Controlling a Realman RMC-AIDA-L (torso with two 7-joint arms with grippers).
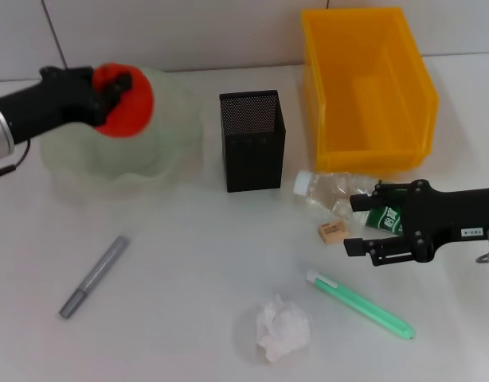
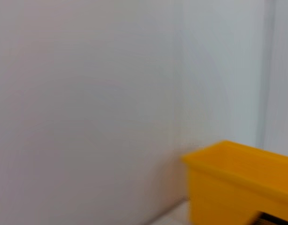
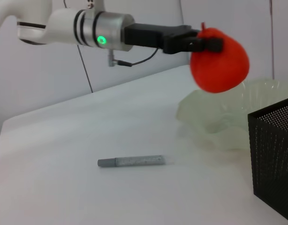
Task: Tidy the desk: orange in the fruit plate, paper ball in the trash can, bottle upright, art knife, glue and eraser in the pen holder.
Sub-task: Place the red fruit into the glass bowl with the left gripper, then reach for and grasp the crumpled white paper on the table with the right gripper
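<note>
Left gripper [image 1: 117, 83] holds orange [image 1: 127, 103] above fruit plate [image 1: 173, 127].

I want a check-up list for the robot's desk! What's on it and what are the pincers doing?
Surface: white desk.
Job's things: orange held above fruit plate; bottle lying down; eraser beside it; paper ball; pen holder; trash can.
Clutter: grey pen, green pen.
Pincers: left pincer shut on orange; right pincer open by bottle.
Cables: black cable on left arm.
Surroundings: white wall.
</note>
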